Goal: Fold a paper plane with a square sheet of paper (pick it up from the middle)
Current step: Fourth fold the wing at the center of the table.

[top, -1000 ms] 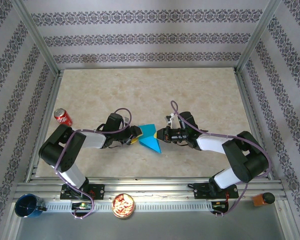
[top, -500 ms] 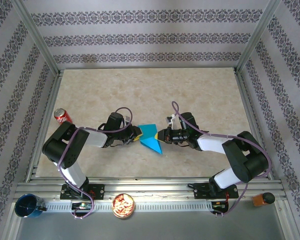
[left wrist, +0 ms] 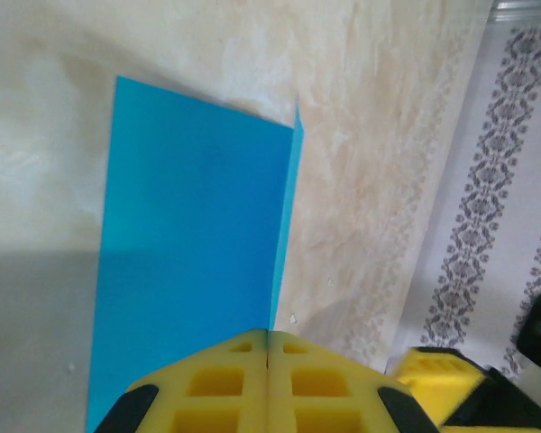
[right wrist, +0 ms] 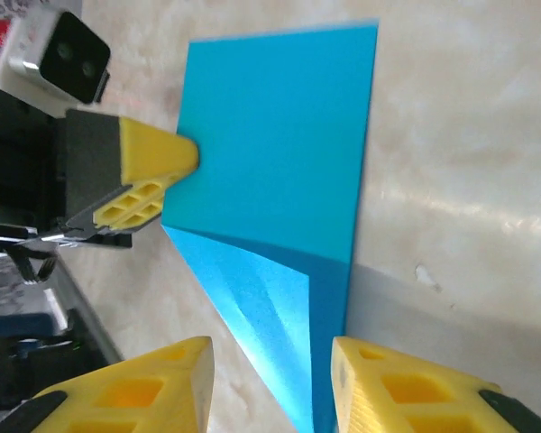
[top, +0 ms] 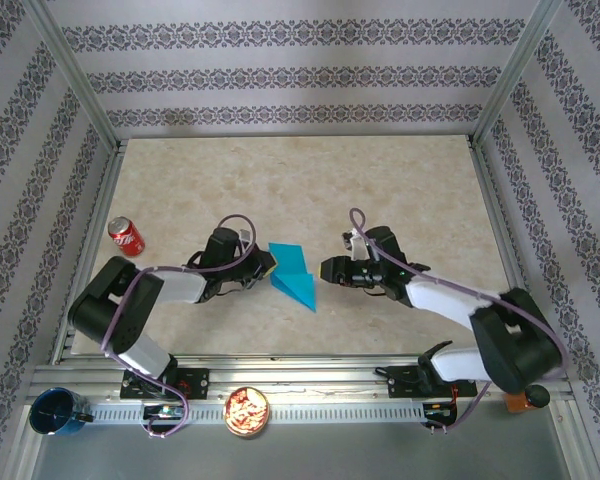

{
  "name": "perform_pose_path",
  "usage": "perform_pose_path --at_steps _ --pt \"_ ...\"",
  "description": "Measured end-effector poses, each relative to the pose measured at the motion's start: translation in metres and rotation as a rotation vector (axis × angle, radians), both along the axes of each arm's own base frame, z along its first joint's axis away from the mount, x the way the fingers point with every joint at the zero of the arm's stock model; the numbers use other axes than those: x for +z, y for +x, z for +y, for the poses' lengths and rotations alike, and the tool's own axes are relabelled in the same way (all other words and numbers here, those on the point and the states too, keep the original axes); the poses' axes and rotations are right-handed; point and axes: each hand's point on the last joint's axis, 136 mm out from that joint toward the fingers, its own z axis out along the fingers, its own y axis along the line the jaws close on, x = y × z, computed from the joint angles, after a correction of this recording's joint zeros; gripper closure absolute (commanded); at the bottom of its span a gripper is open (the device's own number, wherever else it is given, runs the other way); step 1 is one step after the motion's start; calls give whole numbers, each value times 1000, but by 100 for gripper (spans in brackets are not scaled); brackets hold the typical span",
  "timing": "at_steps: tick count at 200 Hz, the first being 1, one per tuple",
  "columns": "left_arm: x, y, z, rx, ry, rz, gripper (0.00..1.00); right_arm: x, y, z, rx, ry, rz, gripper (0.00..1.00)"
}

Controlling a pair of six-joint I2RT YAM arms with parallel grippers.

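- Top external view: the partly folded blue sheet of paper (top: 292, 275) lies on the worktop (top: 400, 170) near its middle, a little toward the near edge, between the two arms.
- The left jaws are pressed fully together and pinch the sheet's left edge, where a crease runs straight into their seam.
- The right jaws stand partly apart and hold nothing. The sheet's pointed end lies in the gap below them, apparently untouched.
- Being thin and light, the paper will likely sag, slide on the smooth worktop, and keep any stray crease from a hard pinch.
- The doubled layers along the fold look stiffest, so a hold near the middle of that fold seems safest.
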Motion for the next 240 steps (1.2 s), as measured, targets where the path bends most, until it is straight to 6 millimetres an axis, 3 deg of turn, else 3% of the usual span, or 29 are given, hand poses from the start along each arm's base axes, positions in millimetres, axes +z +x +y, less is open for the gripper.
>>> perform_pose_path --at_steps 34,53,96,121,163,240 --pt "20 0 16 99 15 -55 100 22 -37 17 150 -141 -400 54" --pt "29 0 22 142 24 -79 100 14 -56 26 257 -249 -548 57" --pt "29 -1 22 178 39 -75 100 -9 -63 41 381 -462 -753 59" --pt "27 -4 21 181 47 -64 100 -25 -60 55 438 -566 -826 58" --pt "24 -5 22 186 56 -53 100 -31 -37 75 407 -653 -888 59" --pt "18 -4 22 186 69 -35 100 -53 -25 80 382 -721 -865 68"
